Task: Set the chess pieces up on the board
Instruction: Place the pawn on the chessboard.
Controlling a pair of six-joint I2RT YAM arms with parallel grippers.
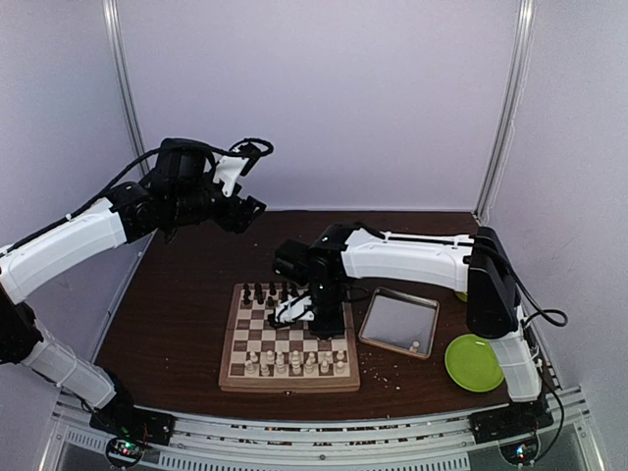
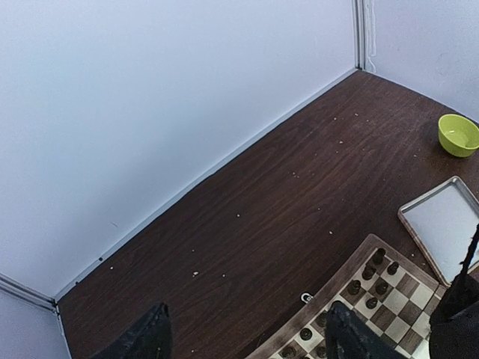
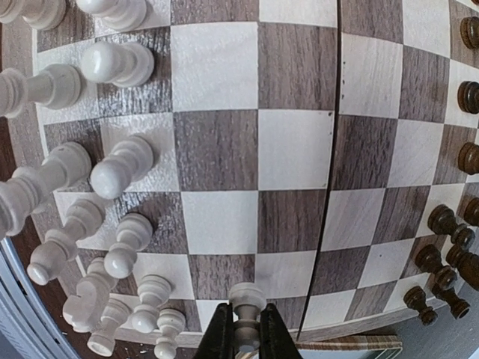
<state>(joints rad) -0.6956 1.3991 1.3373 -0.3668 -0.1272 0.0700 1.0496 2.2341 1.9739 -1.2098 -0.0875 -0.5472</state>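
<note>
Dark table (image 1: 177, 304) bears one board (image 1: 288, 383), one metal tray (image 1: 396, 319), one green bowl (image 1: 473, 363).

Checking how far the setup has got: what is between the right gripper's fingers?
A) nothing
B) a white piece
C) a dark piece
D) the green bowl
B: the right wrist view shows the right gripper closed on a white piece over the board.
</note>
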